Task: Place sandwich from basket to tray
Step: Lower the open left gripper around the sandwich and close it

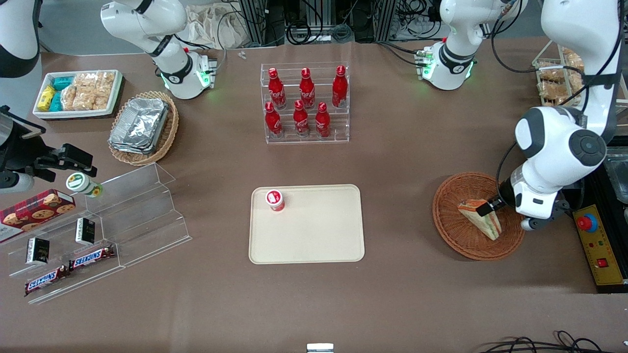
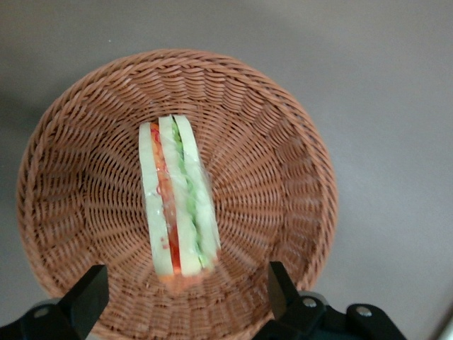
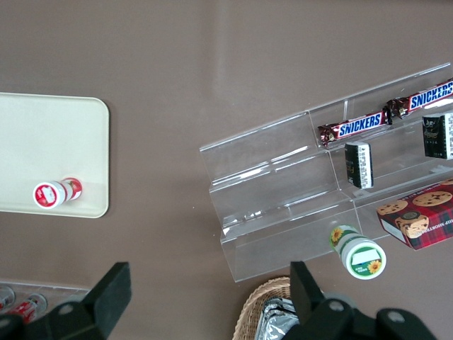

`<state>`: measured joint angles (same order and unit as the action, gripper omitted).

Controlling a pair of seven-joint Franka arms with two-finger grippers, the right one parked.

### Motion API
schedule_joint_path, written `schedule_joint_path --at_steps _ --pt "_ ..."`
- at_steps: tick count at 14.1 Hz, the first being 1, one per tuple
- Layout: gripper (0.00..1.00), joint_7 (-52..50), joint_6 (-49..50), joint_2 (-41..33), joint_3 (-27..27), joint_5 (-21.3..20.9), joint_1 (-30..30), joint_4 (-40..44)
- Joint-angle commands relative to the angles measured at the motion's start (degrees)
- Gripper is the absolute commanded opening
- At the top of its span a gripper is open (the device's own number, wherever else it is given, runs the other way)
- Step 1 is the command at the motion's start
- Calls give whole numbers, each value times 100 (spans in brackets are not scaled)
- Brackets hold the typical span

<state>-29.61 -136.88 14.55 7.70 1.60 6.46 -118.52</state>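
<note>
Inside the round wicker basket [image 2: 85,142] lies the wedge sandwich [image 2: 177,205], on edge, filling layers showing. Its long axis runs toward the gripper [image 2: 184,297], whose jaws hang wide open above the basket, holding nothing. Over on the tray [image 1: 314,240] stands one small red-capped bottle [image 1: 275,200].

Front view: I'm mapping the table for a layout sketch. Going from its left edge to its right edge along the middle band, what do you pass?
Clear stepped rack → small red-and-white cup on the tray → basket holding the sandwich, open pincer over it.
</note>
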Motion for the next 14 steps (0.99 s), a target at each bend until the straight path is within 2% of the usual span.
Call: schedule_joint_path --at_steps 1,10,11,12,13,14 --pt "100 -195 -260 82 30 -98 48 -154" --pt "100 -879 -971 698 30 -37 83 -181" --pt "91 -1028 -989 750 30 -37 83 -128" --pt "58 -1264 -990 768 38 -2 83 -58" --pt "19 -1589 -990 769 47 -10 83 12" --pt "0 -1705 -990 769 56 -19 75 22"
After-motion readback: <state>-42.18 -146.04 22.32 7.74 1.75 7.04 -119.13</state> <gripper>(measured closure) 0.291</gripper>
